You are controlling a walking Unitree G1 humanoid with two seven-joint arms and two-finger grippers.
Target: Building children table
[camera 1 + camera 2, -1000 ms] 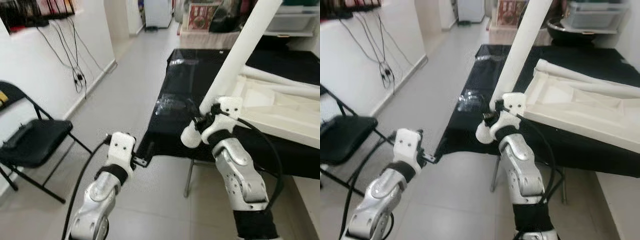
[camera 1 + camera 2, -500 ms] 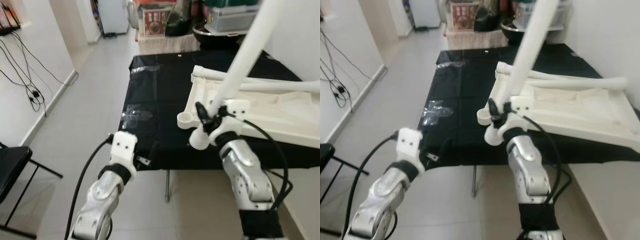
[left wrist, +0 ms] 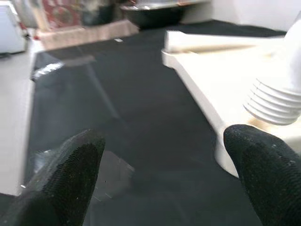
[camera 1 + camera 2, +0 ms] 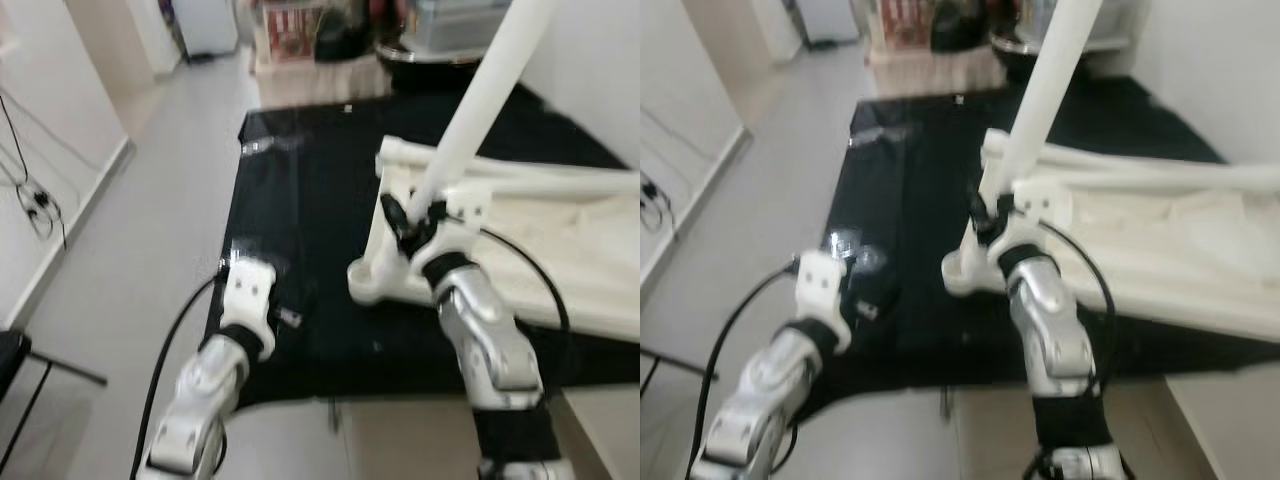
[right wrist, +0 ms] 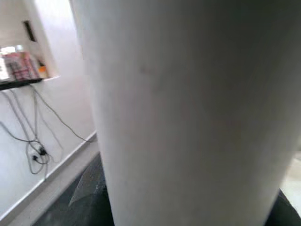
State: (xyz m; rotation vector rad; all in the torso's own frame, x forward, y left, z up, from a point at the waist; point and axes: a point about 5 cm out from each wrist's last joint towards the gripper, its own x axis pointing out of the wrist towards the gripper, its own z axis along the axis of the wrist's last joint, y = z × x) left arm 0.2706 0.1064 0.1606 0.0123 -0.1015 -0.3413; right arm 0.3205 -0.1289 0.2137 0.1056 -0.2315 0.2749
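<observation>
Black-covered work table (image 4: pixel 300 190) filled mid-frame, with the white children's tabletop (image 4: pixel 560 240) lying upside down at right, its corner socket (image 4: pixel 368 282) near centre. Right gripper (image 4: pixel 405 222) was clamped round the white leg (image 4: pixel 480 110), held tilted up toward the top of frame, threaded end (image 3: pixel 273 106) close over that socket; left gripper (image 3: pixel 164 160) hovered at lower left, fingers spread, holding nothing. To seat it well — bring the leg square to the socket before turning, else the thread would likely cross.
</observation>
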